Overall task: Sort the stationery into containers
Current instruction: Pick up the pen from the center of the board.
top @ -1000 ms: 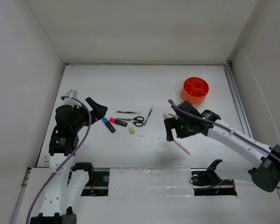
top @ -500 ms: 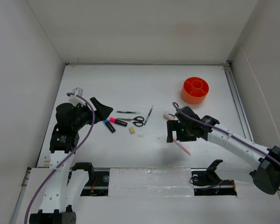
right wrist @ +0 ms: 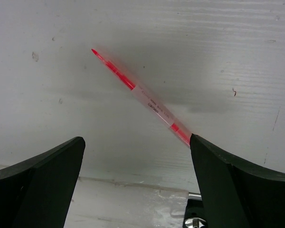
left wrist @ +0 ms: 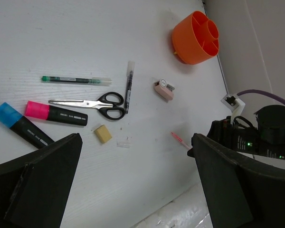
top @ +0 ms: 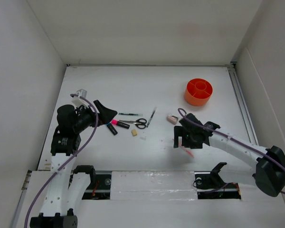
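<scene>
At the near right, the right gripper (top: 181,141) is hovering, jaws wide apart, over the pen (right wrist: 145,97) lying flat, well apart from the pot (top: 198,91). A pick is seemingly beginning, calling next for dropping astride the barrel and closing.

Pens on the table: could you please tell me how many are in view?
3. A pink pen lies alone near the front edge; a dark green pen lies just beyond the scissors; a grey pen lies beside their handles. None appears hidden.
</scene>
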You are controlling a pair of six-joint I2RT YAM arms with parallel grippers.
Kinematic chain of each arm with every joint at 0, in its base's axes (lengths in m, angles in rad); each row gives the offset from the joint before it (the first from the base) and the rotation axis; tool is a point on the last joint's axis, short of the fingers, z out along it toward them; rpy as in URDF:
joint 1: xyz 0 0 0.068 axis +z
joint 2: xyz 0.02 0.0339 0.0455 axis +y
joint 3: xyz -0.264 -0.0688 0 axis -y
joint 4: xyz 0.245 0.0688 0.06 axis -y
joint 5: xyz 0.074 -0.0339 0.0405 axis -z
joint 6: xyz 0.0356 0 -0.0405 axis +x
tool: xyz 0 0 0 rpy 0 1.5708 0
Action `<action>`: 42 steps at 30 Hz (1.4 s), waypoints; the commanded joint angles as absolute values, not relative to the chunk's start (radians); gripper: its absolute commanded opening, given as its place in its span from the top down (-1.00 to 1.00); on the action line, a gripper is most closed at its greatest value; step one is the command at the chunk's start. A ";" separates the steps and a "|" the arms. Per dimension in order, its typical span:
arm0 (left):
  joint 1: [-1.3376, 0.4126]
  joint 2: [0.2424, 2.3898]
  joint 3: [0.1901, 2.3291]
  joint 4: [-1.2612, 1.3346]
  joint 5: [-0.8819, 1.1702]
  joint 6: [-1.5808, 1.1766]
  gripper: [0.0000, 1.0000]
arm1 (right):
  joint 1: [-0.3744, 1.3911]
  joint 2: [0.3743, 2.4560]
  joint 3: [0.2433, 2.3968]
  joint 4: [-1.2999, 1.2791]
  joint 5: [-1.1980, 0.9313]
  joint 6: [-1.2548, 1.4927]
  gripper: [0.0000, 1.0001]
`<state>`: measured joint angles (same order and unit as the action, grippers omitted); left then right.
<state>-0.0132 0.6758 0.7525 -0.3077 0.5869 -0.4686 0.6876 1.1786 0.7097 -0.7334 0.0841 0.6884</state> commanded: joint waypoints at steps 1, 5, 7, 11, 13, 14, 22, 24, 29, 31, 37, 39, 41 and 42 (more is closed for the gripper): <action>-0.014 0.664 0.747 -0.259 0.626 -0.449 -1.00 | 0.673 1.173 0.686 -0.686 0.110 0.707 -0.96; -0.014 0.664 0.747 -0.259 0.635 -0.449 -1.00 | 0.673 1.198 0.675 -0.676 0.101 0.716 -0.96; -0.014 0.664 0.747 -0.259 0.635 -0.449 -1.00 | 0.664 1.207 0.675 -0.676 0.110 0.727 -0.93; -0.014 0.664 0.747 -0.259 0.635 -0.449 -1.00 | 0.664 1.227 0.675 -0.676 0.101 0.739 -0.91; -0.014 0.664 0.747 -0.259 0.644 -0.449 -1.00 | 0.664 1.236 0.664 -0.676 0.092 0.762 -0.89; -0.014 0.655 0.747 -0.259 0.644 -0.440 -1.00 | 0.664 1.236 0.652 -0.666 0.092 0.773 -0.89; -0.014 0.646 0.747 -0.259 0.644 -0.440 -1.00 | 0.707 1.327 0.684 -0.686 0.103 0.795 -0.85; -0.014 0.646 0.747 -0.259 0.644 -0.440 -1.00 | 0.707 1.345 0.704 -0.695 0.103 0.795 -0.81; -0.014 0.637 0.756 -0.259 0.644 -0.440 -1.00 | 0.707 1.367 0.713 -0.695 0.094 0.764 -0.56; -0.014 0.637 0.756 -0.259 0.644 -0.431 -1.00 | 0.707 1.367 0.713 -0.695 0.094 0.764 -0.25; -0.014 0.637 0.756 -0.259 0.644 -0.431 -1.00 | 0.707 1.367 0.713 -0.695 0.075 0.742 0.31; -0.014 0.637 0.756 -0.259 0.644 -0.431 -1.00 | 0.707 1.367 0.713 -0.695 0.075 0.733 0.48; -0.014 0.637 0.756 -0.259 0.644 -0.431 -1.00 | 0.707 1.367 0.713 -0.695 0.075 0.724 0.67; -0.014 0.637 0.756 -0.268 0.644 -0.431 -1.00 | 0.707 1.367 0.713 -0.695 0.066 0.724 0.68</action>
